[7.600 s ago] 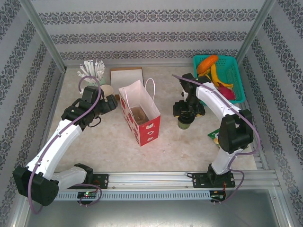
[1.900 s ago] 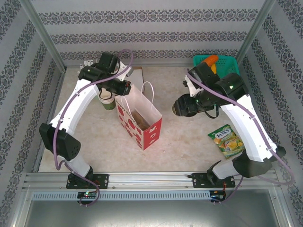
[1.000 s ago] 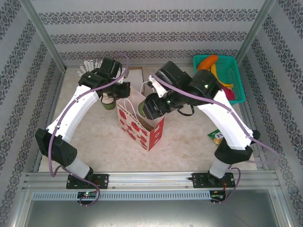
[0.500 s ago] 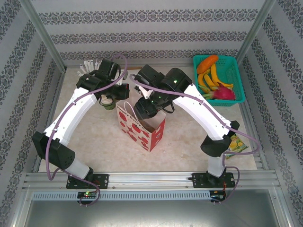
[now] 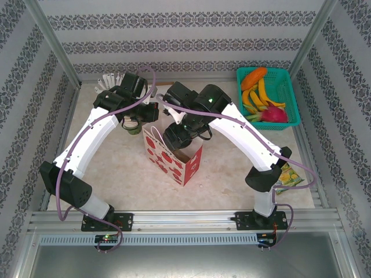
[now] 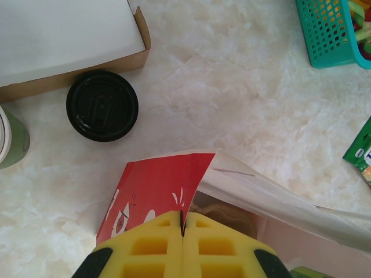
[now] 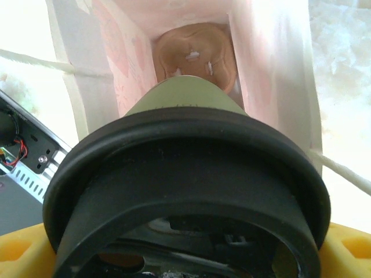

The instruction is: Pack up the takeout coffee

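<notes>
Right arm swung in from right side; right gripper (image 5: pixel 177 136) now over red-and-white paper bag (image 5: pixel 174 165), mid-table. Jaws grasp green-sided paper cup with black plastic lid (image 7: pixel 184 168), base entering bag mouth above brown item (image 7: pixel 194 55). Left gripper (image 6: pixel 182 246) clenched on bag rim, likely keeping mouth open.

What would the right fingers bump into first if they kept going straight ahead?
The right fingers point down into the open paper bag, holding the coffee cup. The cup's bottom would probably meet the brown thing lying at the bag's bottom first, though how deep that lies is unclear.
</notes>
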Controlling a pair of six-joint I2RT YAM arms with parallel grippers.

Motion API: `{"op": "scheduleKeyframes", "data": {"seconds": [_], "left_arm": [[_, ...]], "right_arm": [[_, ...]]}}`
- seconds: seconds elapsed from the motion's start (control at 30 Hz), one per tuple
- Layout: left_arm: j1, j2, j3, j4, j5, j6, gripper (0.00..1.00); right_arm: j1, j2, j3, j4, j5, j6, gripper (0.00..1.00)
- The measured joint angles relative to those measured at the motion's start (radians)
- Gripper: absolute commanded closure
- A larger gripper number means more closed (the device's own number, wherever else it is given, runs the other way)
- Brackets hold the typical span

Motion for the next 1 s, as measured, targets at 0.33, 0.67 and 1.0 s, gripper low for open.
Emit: {"op": "scheduleKeyframes", "data": {"seconds": [0.33, 0.67, 1.0], "left_arm": [[0.0, 0.0, -0.002, 0.001, 0.003, 0.0, 1.0], [0.0, -0.009, -0.025, 0.03, 0.056, 0.062, 0.69], [0.0, -0.231, -0.128, 0.1, 0.116, 0.235, 0.18]], "right_arm": [[0.01, 0.005, -0.035, 0.004, -0.055, -0.006, 0.36], [-0.022, 0.005, -0.094, 0.015, -0.027, -0.002, 0.36], [-0.026, 0.005, -0.101, 0.01, -0.012, -0.006, 0.36]]}}
